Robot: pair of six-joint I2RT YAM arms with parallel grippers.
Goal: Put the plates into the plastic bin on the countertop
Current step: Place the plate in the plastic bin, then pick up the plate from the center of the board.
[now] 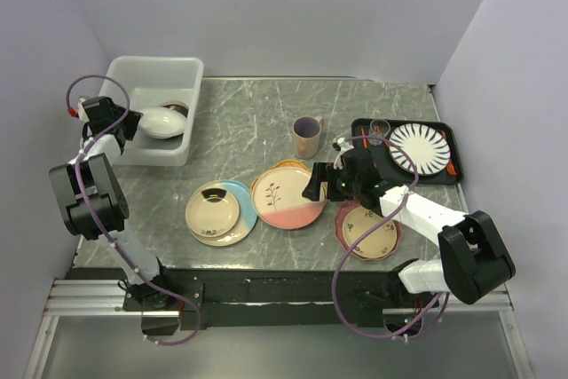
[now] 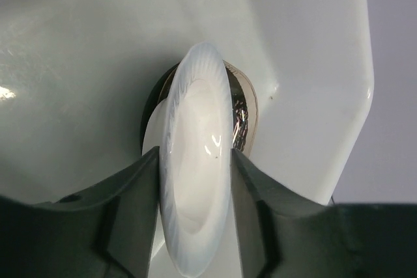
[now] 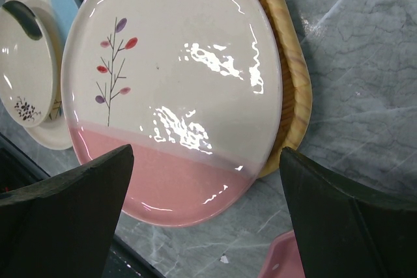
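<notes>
One white plate at the bin, with a dark one already in it, and others out on the table.
The white plate (image 2: 195, 115) sits tilted on edge within the plastic bin (image 1: 156, 153), flanked closely by the fingers of the left hand (image 2: 194, 161). Carried edge-on like this, it probably clears the bin's walls more easily, but I cannot tell whether the fingers pinch it or merely stand beside it. Beneath it in the bin lies a black plate (image 2: 151, 105) and another rim I cannot identify. Out on the table (image 1: 240, 122), the right hand (image 3: 206, 154) hangs with fingers wide apart over a pink-and-cream plate (image 3: 176, 50) stacked on a wood-grain one (image 3: 293, 83), likely the next pick. A cream-and-blue stack (image 1: 217, 212) and a pink scalloped plate (image 1: 367, 230) lie nearby.
</notes>
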